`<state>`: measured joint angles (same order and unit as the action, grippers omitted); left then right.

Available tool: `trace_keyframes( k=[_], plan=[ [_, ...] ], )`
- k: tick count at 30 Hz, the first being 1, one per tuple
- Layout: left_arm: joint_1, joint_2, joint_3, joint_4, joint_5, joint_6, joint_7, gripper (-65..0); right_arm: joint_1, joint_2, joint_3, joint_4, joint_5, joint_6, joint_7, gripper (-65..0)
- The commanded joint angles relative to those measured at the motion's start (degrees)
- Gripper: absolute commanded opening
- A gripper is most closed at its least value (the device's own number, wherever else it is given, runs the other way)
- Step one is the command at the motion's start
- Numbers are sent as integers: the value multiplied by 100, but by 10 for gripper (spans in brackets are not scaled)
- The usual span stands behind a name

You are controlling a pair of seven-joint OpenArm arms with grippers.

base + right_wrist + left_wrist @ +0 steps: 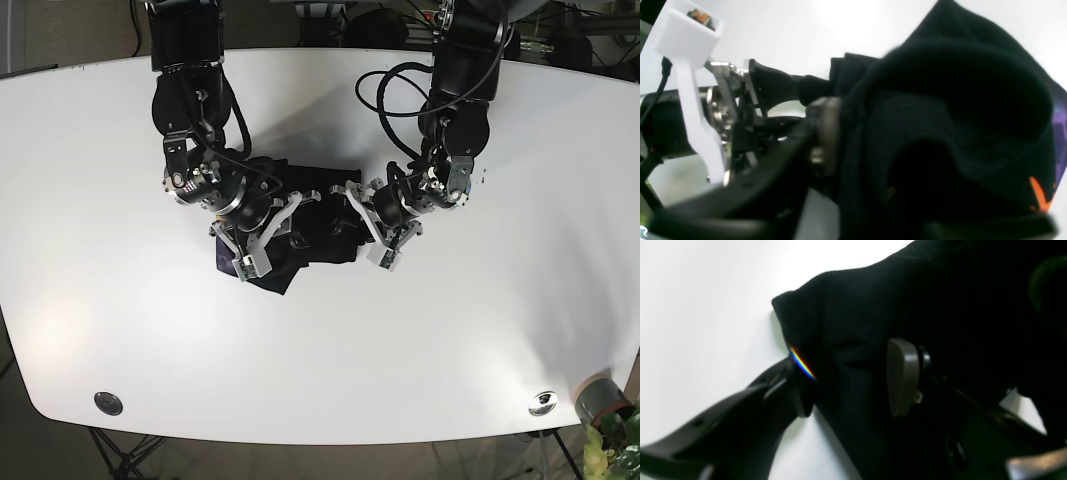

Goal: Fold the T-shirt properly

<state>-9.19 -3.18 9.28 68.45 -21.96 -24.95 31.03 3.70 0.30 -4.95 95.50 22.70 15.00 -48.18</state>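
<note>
One black T-shirt (290,235), two tools, one white tabletop (450,340). The shirt sits bunched in a dark heap near the middle of the tabletop, right between the two arms. The left tool (850,383) is at the shirt's edge: in its wrist view a grey pad (903,376) lies against the top of the cloth and a dark finger (786,390) sits at the fold's rim, with fabric filling the space between, but they stand apart, not clamped on the T-shirt. The right tool (262,235) is over the other side of the heap; its wrist view shows cloth draped against a blurred grey pad (825,133), but whether it is clenched I cannot tell. An orange mark (1038,196) shows on the fabric there. Two small round silver discs (108,402) sit near the tabletop's front corners.
</note>
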Motion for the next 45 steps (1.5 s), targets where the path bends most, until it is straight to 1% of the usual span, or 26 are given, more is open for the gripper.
trace_keyframes(
  k=[1,2,3,5,6,12,16,20,22,27,32,36,41,43,44,45],
  plan=[
    [-26,15,0,8,108,29,260,-350,117,-25,-2,98,82,34,155,-388],
    [-26,15,0,8,108,29,260,-350,117,-25,-2,98,82,34,155,-339],
    [-26,15,0,8,108,29,260,-350,126,-25,-2,98,82,34,155,-314],
    [-26,15,0,8,108,29,260,-350,126,-25,-2,98,82,34,155,-279],
    [-26,15,0,8,108,29,260,-350,126,-25,-2,98,82,34,155,-276],
    [-35,15,-9,8,72,29,260,-350,126,-25,-10,124,108,16,146,-279],
    [-35,15,-62,70,55,11,242,-350,65,-25,34,529,126,34,128,-279],
    [0,50,-466,334,55,11,-4,-350,-94,-16,42,1012,126,34,119,-279],
    [27,120,-625,474,55,11,14,-350,-129,-16,42,1179,126,34,111,-279],
    [132,111,-941,905,55,11,14,-350,-366,-16,42,1329,126,25,102,-279],
    [299,85,-1108,1204,55,3,14,-350,-577,-16,25,1329,126,25,-65,-279],
    [414,-47,-1205,1318,55,3,14,-350,-691,-16,7,1294,126,34,-118,-276],
    [493,-293,-1205,1072,55,3,-21,-350,-665,-16,7,845,126,34,-118,-274],
    [493,-302,-1205,852,64,3,-21,-350,-665,-16,-2,731,126,51,-118,-274],
    [484,-302,-1205,747,64,3,-30,-350,-665,-16,-2,705,135,86,-118,-274],
    [484,-302,-1205,606,64,3,-30,-350,-665,-34,-10,678,135,201,-127,-274]
  ],
)
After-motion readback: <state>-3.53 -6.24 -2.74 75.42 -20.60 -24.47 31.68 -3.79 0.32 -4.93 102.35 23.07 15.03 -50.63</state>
